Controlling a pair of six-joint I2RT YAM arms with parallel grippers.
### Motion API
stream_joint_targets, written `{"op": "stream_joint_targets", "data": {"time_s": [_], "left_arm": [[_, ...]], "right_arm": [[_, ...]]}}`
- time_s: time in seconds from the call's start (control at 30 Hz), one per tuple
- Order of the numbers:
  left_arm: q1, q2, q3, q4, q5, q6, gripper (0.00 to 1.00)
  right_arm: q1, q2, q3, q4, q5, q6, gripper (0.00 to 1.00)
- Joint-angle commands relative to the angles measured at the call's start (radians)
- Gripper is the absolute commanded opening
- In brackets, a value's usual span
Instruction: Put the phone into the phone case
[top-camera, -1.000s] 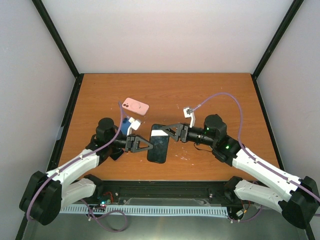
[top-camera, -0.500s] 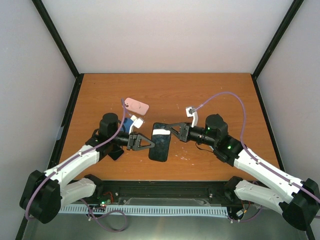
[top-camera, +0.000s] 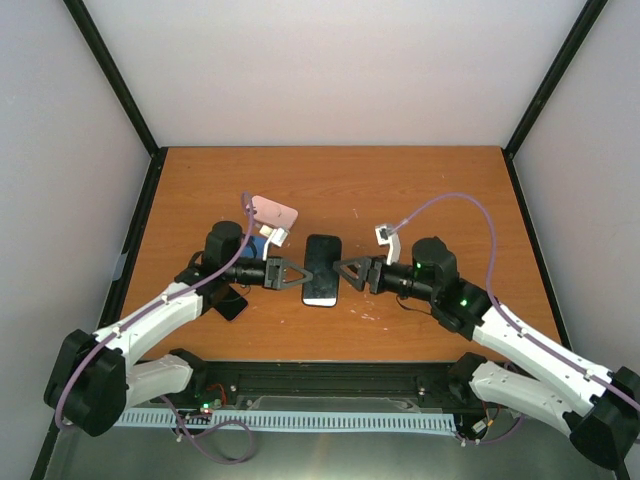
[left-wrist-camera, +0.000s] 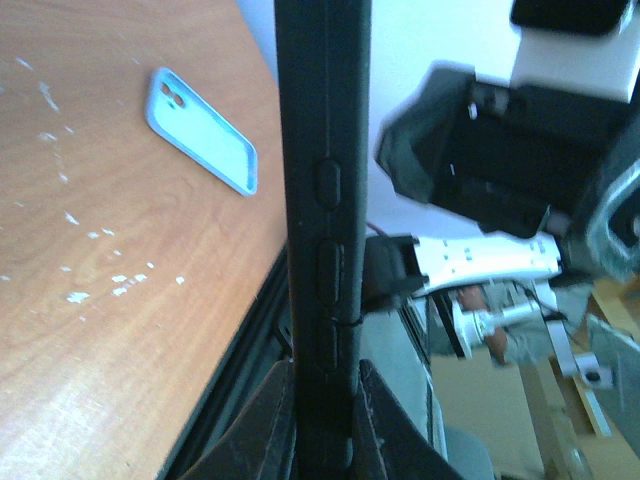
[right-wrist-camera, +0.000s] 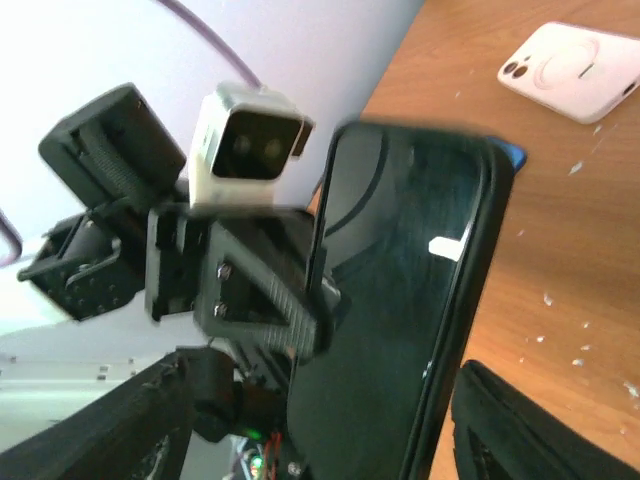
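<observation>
No text, brand, number or sign could be read in any view. The phone (top-camera: 323, 270) showed a dark, blank screen. The pink phone case (top-camera: 273, 212), up and to the left of the phone on the counter, bore only a plain ring mark, with no lettering that could be made out.
</observation>
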Motion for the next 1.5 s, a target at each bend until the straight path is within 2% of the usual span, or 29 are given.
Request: {"op": "stream_joint_targets", "data": {"time_s": [0.0,0.07,0.17,0.37,0.5,0.83,0.97,1.17,1.27,1.47], "left_arm": [[0.009,-0.025,0.001,0.215,-0.07,-0.148,0.0],[0.009,-0.023,-0.006,0.28,-0.078,-0.184,0.0],[0.009,-0.017,-0.016,0.368,-0.084,-0.237,0.0],[0.009,0.01,-0.043,0.543,-0.055,-0.348,0.0],[0.009,0.022,-0.045,0.553,-0.058,-0.353,0.0],[0.009,0.023,-0.062,0.573,-0.063,-0.361,0.0],[0.009,0.022,-0.06,0.512,-0.083,-0.318,0.0],[0.009,0.016,0.004,0.23,-0.182,-0.132,0.0],[0.009,0.026,0.045,0.13,-0.206,-0.078,0.0],[0.009,0.013,0.043,0.103,-0.208,-0.062,0.0]], "right_arm": [[0.005,-0.075,-0.098,0.091,-0.088,0.104,0.74],[0.006,-0.086,-0.135,0.136,-0.111,0.143,0.83],[0.008,-0.082,-0.166,0.169,-0.125,0.186,0.87],[0.008,-0.059,-0.205,0.265,-0.14,0.249,0.84],[0.008,-0.039,-0.226,0.344,-0.152,0.294,0.76],[0.007,-0.024,-0.194,0.35,-0.137,0.294,0.53],[0.008,-0.016,-0.185,0.343,-0.14,0.302,0.34],[0.008,-0.051,-0.208,0.31,-0.078,0.338,0.03],[0.008,-0.053,-0.218,0.307,-0.069,0.36,0.03],[0.008,-0.045,-0.227,0.275,-0.052,0.393,0.03]]}}
